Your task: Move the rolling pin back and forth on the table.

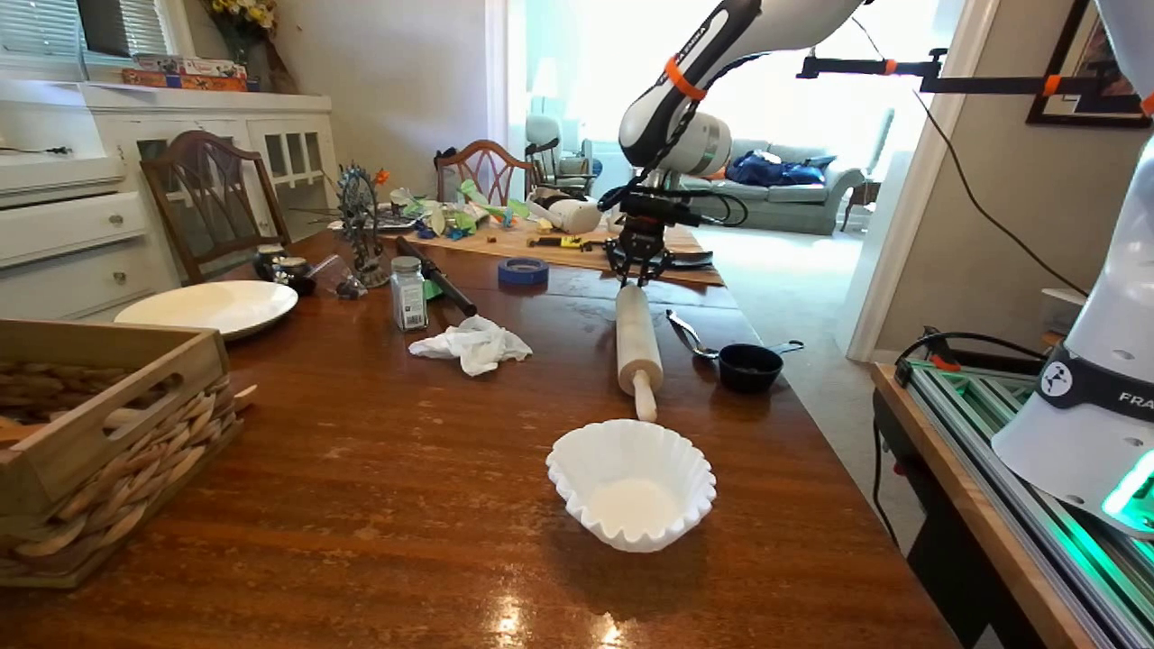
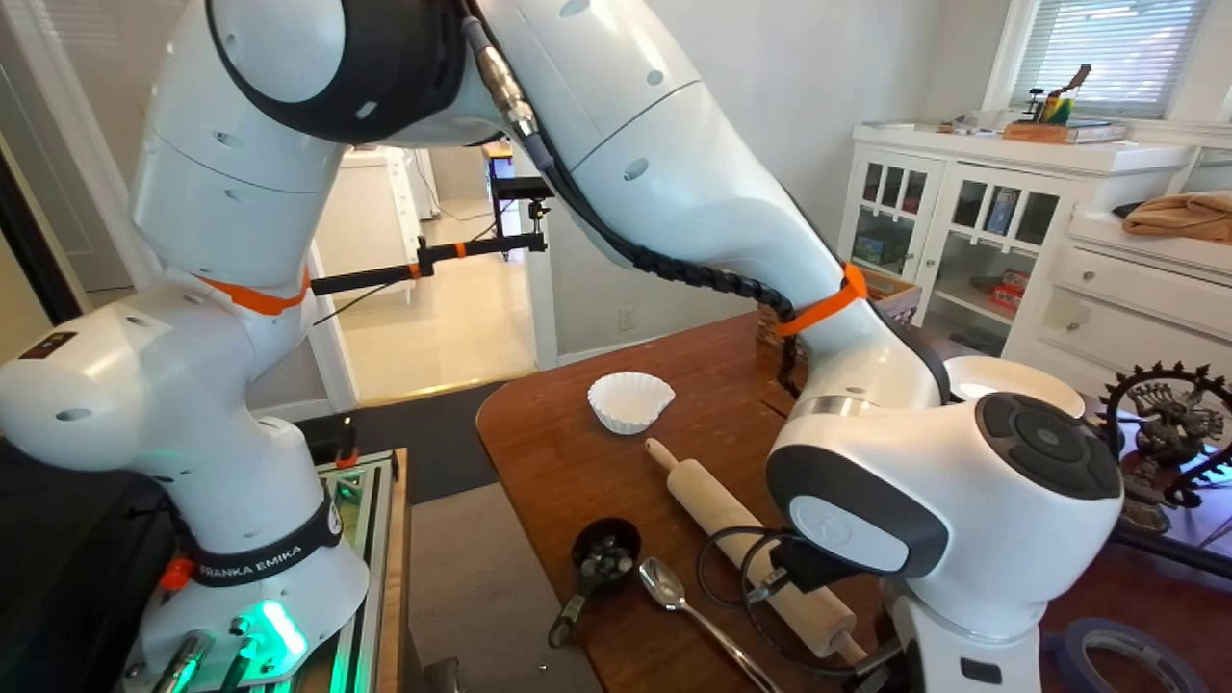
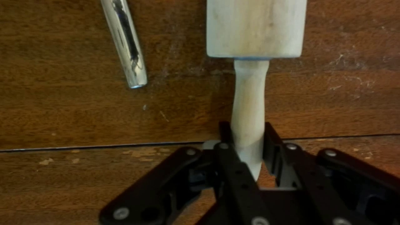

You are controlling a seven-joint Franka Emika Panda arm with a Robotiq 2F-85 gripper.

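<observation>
Looking down the table (image 1: 379, 469) from the end nearest the fluted white bowl (image 1: 631, 487), I find on the left a crumpled white tissue (image 1: 473, 346), well apart from the rolling pin (image 1: 638, 342) at its nine o'clock, and a roll of blue tape (image 1: 523, 278) at its ten. The pin lies lengthwise near the table's edge, the bowl at its six o'clock, just beyond the free handle (image 1: 645, 395). It looks like plain wood: stiff, hardly fragile, with some weight to it, and its smooth round barrel (image 3: 254, 28) should want to roll at the slightest push. At twelve o'clock the end effector (image 3: 247, 134) pinches the far handle (image 3: 249, 100) between its fingers (image 3: 225, 132), out on the swell toward the tapering tip. That is a fair place to hold, I'd say, though the taper could let it slip off endwise, and a grip nearer the barrel might steer better; driven from one end only, the pin may let its six o'clock end lag and swing. Then, on the right, a metal spoon (image 2: 671, 592) lies at three o'clock, just beside the pin, and a small black cup (image 1: 750, 371) between three and four; rolling that way would probably nudge both.
</observation>
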